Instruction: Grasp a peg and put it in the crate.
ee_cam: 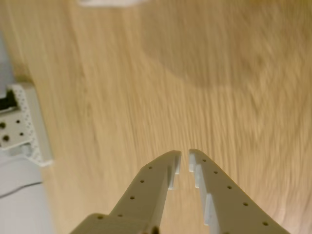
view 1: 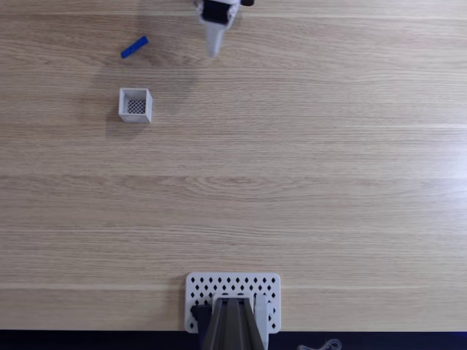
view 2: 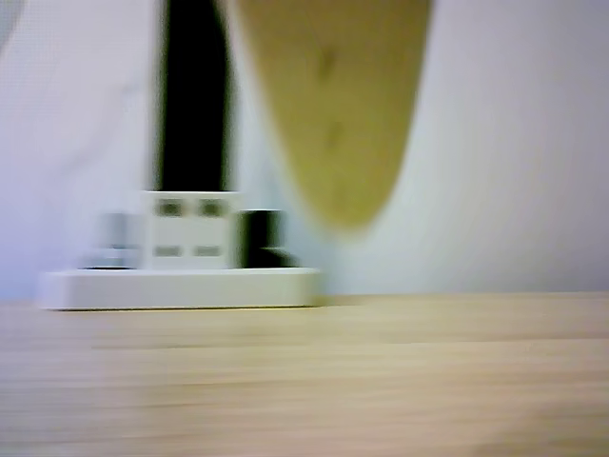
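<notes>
In the fixed view the blue peg (view 1: 134,47) lies slanted on the wooden table at the far left. The small white crate (view 1: 136,105) stands just below it in the picture, with nothing on its dark mesh bottom. My gripper (view 1: 212,49) hangs at the top edge, to the right of the peg and apart from it. In the wrist view its two fingers meet almost tip to tip, so the gripper (ee_cam: 184,155) is shut on nothing over bare wood. A blurred tan shape hanging from above in the other view is the gripper (view 2: 354,219).
A flat white plate with diamond holes (view 1: 201,286) carries a dark post at the table's near edge. The plate also appears at the left of the wrist view (ee_cam: 30,122) and in the other view (view 2: 181,288). Bare wood lies between it and the crate.
</notes>
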You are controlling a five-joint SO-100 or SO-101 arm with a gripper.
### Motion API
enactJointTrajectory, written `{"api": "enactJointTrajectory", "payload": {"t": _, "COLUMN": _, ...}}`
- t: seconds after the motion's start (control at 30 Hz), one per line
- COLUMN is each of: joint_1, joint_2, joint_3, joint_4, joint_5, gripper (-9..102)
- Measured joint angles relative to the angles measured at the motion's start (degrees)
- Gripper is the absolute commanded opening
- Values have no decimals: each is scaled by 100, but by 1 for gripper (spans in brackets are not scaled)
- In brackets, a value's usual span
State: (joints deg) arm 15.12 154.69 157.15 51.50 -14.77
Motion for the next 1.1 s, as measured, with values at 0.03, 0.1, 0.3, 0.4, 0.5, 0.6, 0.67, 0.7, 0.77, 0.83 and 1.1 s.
{"api": "enactJointTrajectory", "payload": {"t": 0.03, "joint_1": 167, "joint_2": -193, "joint_3": -167, "joint_4": 0, "joint_5": -439, "gripper": 0}}
{"api": "enactJointTrajectory", "payload": {"t": 0.1, "joint_1": 536, "joint_2": -536, "joint_3": -422, "joint_4": 0, "joint_5": -1389, "gripper": 0}}
{"api": "enactJointTrajectory", "payload": {"t": 0.3, "joint_1": 1661, "joint_2": -1230, "joint_3": -598, "joint_4": -352, "joint_5": -4148, "gripper": 0}}
{"api": "enactJointTrajectory", "payload": {"t": 0.4, "joint_1": 2197, "joint_2": -1529, "joint_3": -598, "joint_4": -870, "joint_5": -5089, "gripper": 0}}
{"api": "enactJointTrajectory", "payload": {"t": 0.5, "joint_1": 2610, "joint_2": -1863, "joint_3": -598, "joint_4": -1564, "joint_5": -5511, "gripper": 0}}
{"api": "enactJointTrajectory", "payload": {"t": 0.6, "joint_1": 2839, "joint_2": -2206, "joint_3": -562, "joint_4": -2329, "joint_5": -5687, "gripper": 0}}
{"api": "enactJointTrajectory", "payload": {"t": 0.67, "joint_1": 2927, "joint_2": -2443, "joint_3": -404, "joint_4": -2769, "joint_5": -5774, "gripper": 0}}
{"api": "enactJointTrajectory", "payload": {"t": 0.7, "joint_1": 2953, "joint_2": -2549, "joint_3": -343, "joint_4": -2936, "joint_5": -5818, "gripper": 0}}
{"api": "enactJointTrajectory", "payload": {"t": 0.77, "joint_1": 2979, "joint_2": -2769, "joint_3": -272, "joint_4": -3164, "joint_5": -5924, "gripper": 1}}
{"api": "enactJointTrajectory", "payload": {"t": 0.83, "joint_1": 2988, "joint_2": -2944, "joint_3": -255, "joint_4": -3287, "joint_5": -6012, "gripper": 3}}
{"api": "enactJointTrajectory", "payload": {"t": 1.1, "joint_1": 3120, "joint_2": -3120, "joint_3": -255, "joint_4": -3454, "joint_5": -6135, "gripper": 19}}
